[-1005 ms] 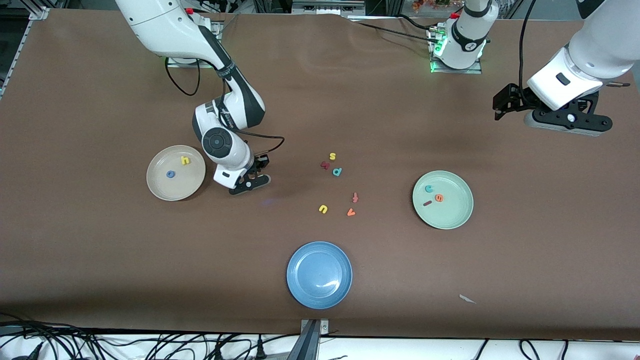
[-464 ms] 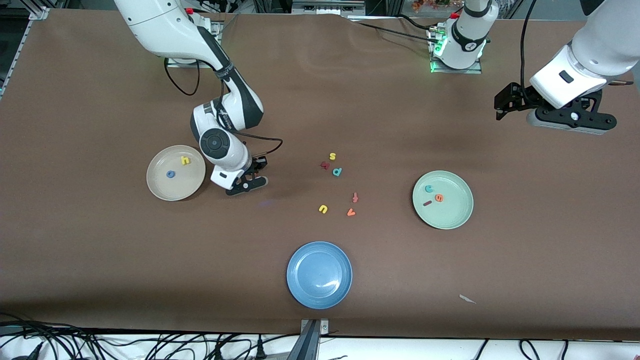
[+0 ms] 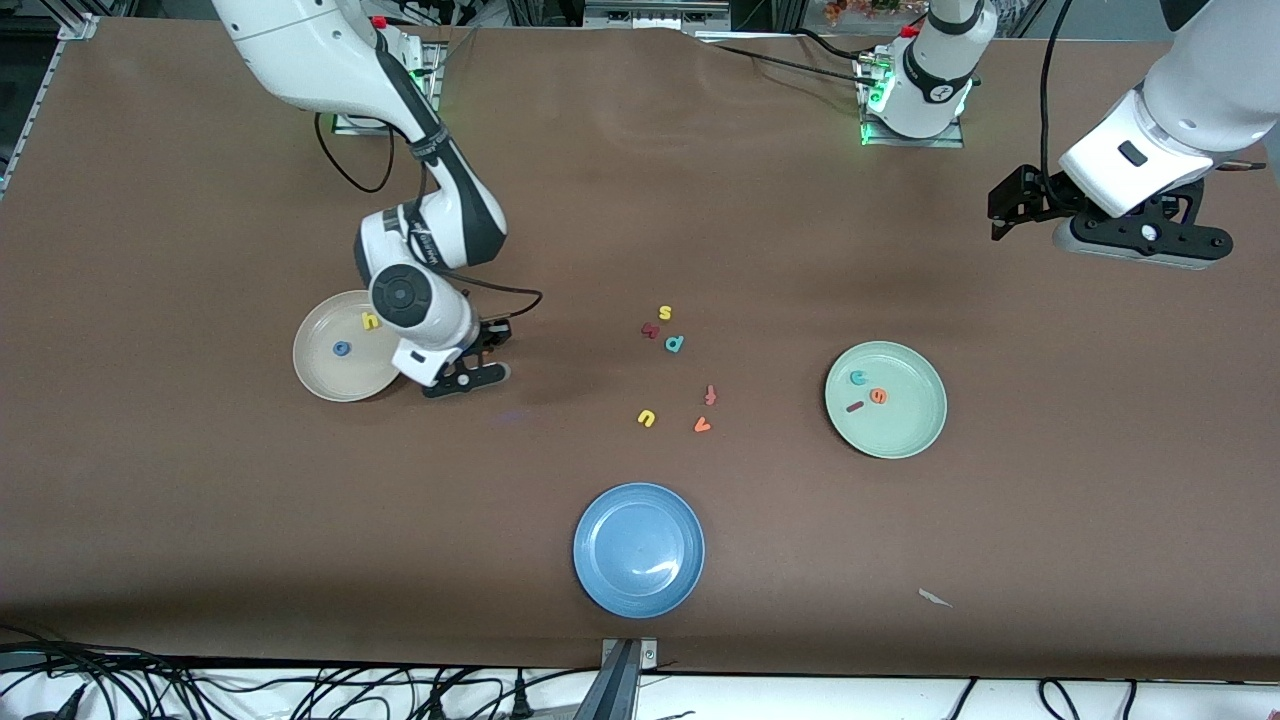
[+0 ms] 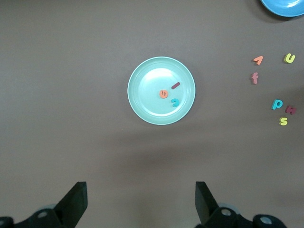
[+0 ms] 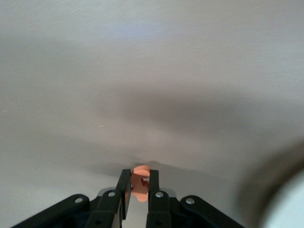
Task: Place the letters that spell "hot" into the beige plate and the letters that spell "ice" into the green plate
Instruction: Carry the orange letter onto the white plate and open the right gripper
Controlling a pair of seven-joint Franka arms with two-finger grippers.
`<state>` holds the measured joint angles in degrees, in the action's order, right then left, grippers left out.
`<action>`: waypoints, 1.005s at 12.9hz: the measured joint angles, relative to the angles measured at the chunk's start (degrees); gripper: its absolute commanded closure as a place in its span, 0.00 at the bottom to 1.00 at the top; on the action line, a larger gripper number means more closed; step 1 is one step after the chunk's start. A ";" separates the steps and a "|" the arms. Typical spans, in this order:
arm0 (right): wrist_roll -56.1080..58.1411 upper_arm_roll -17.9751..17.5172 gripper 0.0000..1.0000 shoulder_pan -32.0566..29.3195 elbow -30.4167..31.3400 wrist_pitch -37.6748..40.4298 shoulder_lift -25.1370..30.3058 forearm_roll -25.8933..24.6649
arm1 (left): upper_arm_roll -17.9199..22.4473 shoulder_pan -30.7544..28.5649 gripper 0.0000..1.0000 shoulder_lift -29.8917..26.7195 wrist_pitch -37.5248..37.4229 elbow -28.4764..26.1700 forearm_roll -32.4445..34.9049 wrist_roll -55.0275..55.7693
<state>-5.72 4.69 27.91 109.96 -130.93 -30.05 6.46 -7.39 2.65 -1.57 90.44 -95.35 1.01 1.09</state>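
Right end effector [image 5: 138,186] pinches the orange t [image 5: 140,181] mid-body beside the beige plate [image 3: 325,375], frame left; featherlight, squashy foam. Left end effector [image 4: 138,202] waits, spread apart.

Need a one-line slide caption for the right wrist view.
Right gripper shut on an orange foam letter, held above the brown table.

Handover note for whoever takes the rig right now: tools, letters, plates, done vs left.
Right tool: shut on the orange t, in the air beside the beige plate.
Left tool: open, empty, waiting high over the table near its own end.
Beige plate holds the yellow h and blue o.
Green plate holds the teal c, orange e and dark red i: "ice" done.
Left: drop the t in the beige plate.
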 measured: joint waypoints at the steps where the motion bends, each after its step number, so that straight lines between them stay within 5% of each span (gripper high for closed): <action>1: 0.00 1.72 0.85 -0.02 -0.41 2.49 1.16 0.00 | 0.00 0.00 0.00 0.00 0.00 0.00 -0.01 0.00; 6: 0.12 12.23 0.83 -0.18 -1.14 15.22 5.09 -0.01 | -0.05 0.18 0.00 0.00 -0.02 0.00 -0.05 0.00; 11: 2.36 18.10 0.73 -0.32 6.74 15.49 4.87 -0.01 | -0.05 0.73 0.00 0.00 -0.06 0.00 -0.16 0.00; 12: 2.40 18.09 0.61 -0.30 8.18 14.04 4.78 -0.01 | -0.05 0.74 0.00 0.00 -0.06 0.00 -0.22 0.00; 13: 2.58 18.15 0.25 -0.30 8.86 13.13 4.67 -0.01 | -0.04 0.74 0.00 0.00 -0.06 0.00 -0.71 0.00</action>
<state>-3.14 22.84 27.61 118.82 -117.80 -25.38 6.45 -7.43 3.39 -1.57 90.38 -95.35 0.30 1.10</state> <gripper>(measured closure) 0.727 0.000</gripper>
